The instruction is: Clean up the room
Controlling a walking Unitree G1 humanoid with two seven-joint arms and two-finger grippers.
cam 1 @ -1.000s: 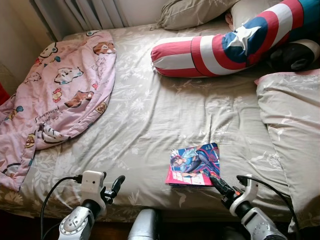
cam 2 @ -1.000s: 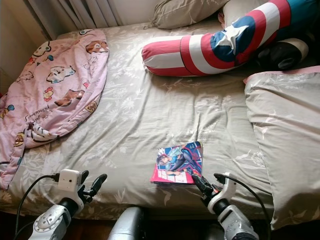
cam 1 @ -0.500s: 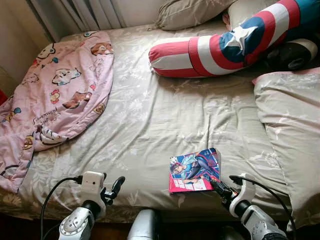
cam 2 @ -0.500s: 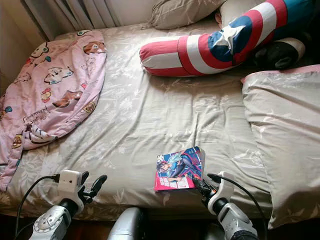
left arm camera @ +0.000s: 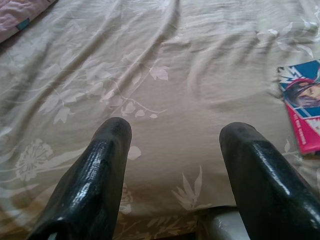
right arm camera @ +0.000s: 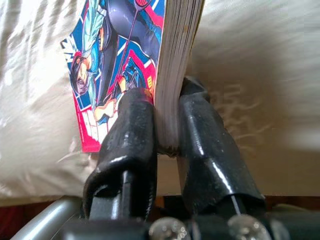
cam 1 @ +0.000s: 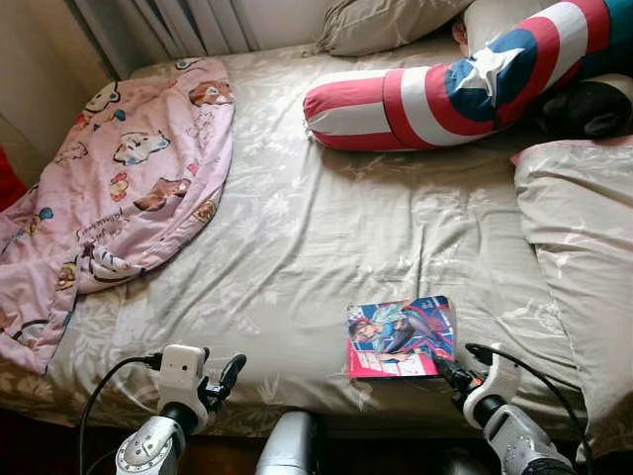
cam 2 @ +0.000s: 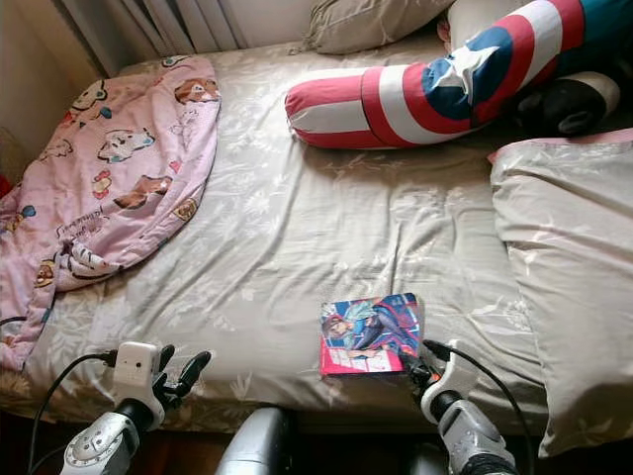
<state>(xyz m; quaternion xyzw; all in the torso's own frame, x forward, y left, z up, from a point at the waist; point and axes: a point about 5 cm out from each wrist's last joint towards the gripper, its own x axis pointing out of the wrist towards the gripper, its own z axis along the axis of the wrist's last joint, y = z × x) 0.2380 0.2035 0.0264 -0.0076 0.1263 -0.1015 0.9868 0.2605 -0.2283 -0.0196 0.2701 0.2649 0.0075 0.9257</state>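
A comic book (cam 1: 401, 336) with a bright blue, red and pink cover sits near the bed's front edge, right of centre. My right gripper (right arm camera: 167, 130) is shut on the book's near corner, one black finger over the cover and one under the pages. The book (right arm camera: 131, 65) is raised slightly off the sheet. My left gripper (left arm camera: 175, 135) hovers open over the bare sheet at the front left, with the book's edge (left arm camera: 305, 107) off to its side.
A pink cartoon-print blanket (cam 1: 119, 188) lies rumpled on the bed's left part. A red, white and blue shield-pattern bolster (cam 1: 445, 94) lies at the back, with grey pillows (cam 1: 584, 247) along the right. The beige floral sheet (cam 1: 297, 228) covers the middle.
The right gripper has moved the book slightly to the right and tilted it flatter. The camera has shifted slightly. The left arm has stayed put.
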